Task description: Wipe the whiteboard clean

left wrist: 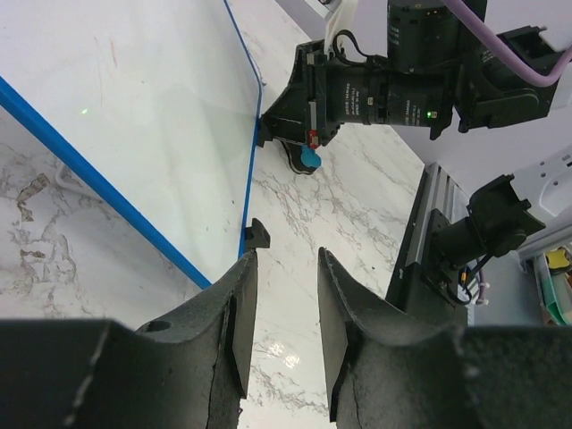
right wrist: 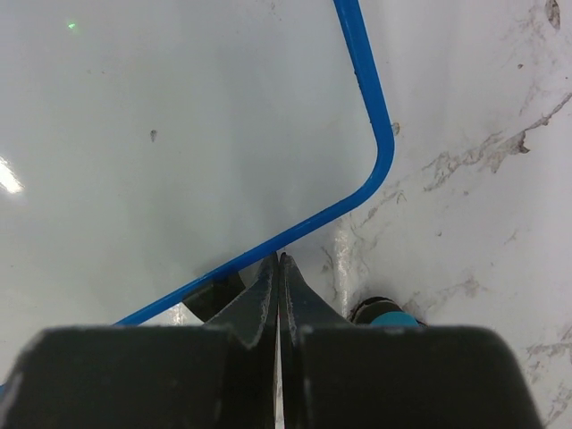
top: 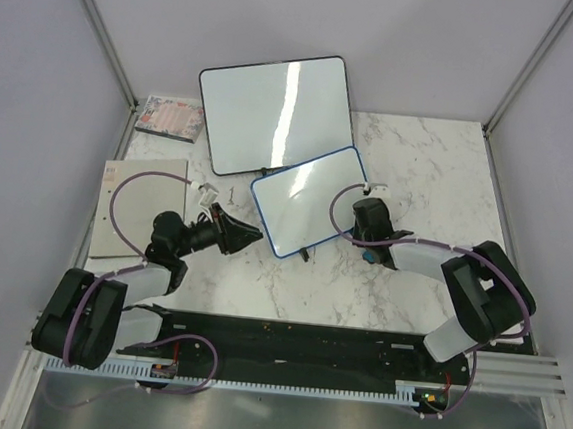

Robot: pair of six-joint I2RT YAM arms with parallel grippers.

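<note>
The whiteboard [top: 303,201] rests on the worktop [top: 421,166], nearly blank; a few faint specks seem left to wipe. Left claw [left wrist: 286,259], part-released and empty, sits beside its corner. Right claw [right wrist: 279,261], clenched empty, touches its edge.

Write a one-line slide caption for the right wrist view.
Shut right gripper at the edge of the blue-framed whiteboard, on a marble table.

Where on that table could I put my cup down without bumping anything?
Two bare stretches of the marble tabletop: the far right corner, right of the black-framed whiteboard and beyond the blue-framed whiteboard; and the near middle, between that blue board and the black base plate. Crowded: the blue board's sides, where both arms' jaws sit.
</note>
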